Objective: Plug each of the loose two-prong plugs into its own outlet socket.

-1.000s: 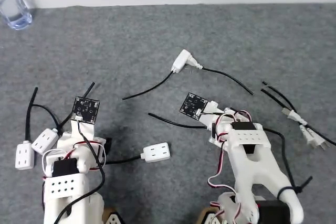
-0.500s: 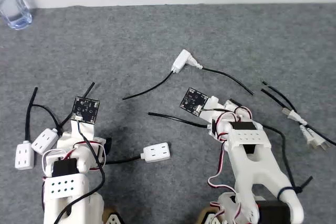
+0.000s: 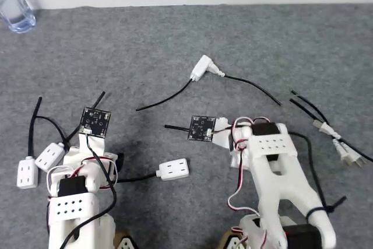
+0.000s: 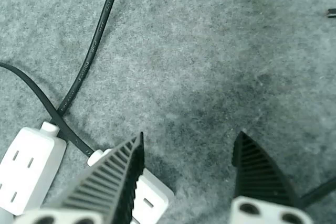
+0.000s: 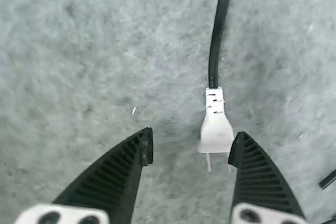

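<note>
Right hand (image 5: 194,136) partly open, empty; white plug (image 5: 215,127) lies between its fingers on bench (image 5: 79,51), likely lined up for pickup. Left hand (image 4: 191,137) open, empty, beside sockets (image 4: 26,163).

The grey felt-covered table (image 3: 145,33) bears a white angled plug (image 3: 202,68), corded two-prong plugs (image 3: 348,154), a lone outlet socket (image 3: 173,169), a pair of sockets (image 3: 50,155) and a clear container (image 3: 14,13).

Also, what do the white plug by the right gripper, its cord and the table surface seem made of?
White plug: probably moulded plastic, smooth and matte, with thin prongs that look metal.
Cord: black with a slight sheen, likely rubber or vinyl.
Table surface: grey and fuzzy, like felt or short carpet.
</note>
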